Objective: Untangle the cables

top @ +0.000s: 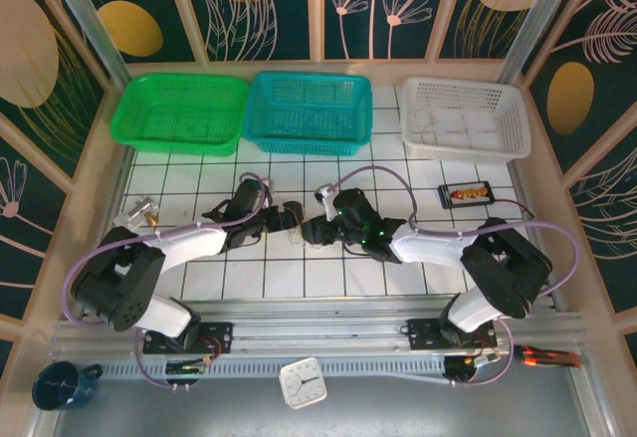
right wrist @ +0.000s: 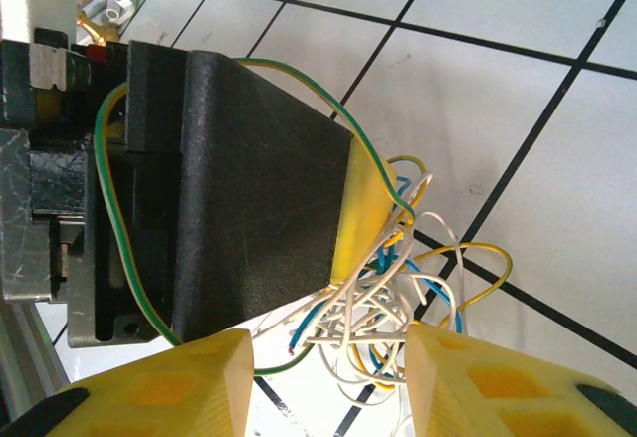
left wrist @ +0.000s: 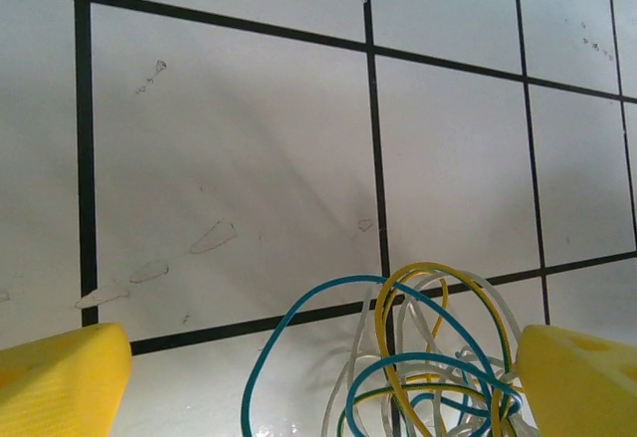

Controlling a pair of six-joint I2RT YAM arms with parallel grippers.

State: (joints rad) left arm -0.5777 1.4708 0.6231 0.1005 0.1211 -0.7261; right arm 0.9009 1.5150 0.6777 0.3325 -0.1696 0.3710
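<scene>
Three baskets line the far edge: a green basket [top: 179, 113] at left, a teal basket [top: 309, 110] in the centre, and a white basket [top: 465, 118] at right holding pale items too small to identify. The cables [right wrist: 383, 303] lie tangled at table centre. The left gripper [left wrist: 318, 387] is spread wide around the tangle. The right gripper [right wrist: 328, 382] is parted, with wires loose in the gap. A green-yellow wire [right wrist: 106, 208] loops round the left gripper's black finger [right wrist: 259, 188]. A black box [top: 465, 194] sits at right and a clock [top: 302, 381] at the near edge.
</scene>
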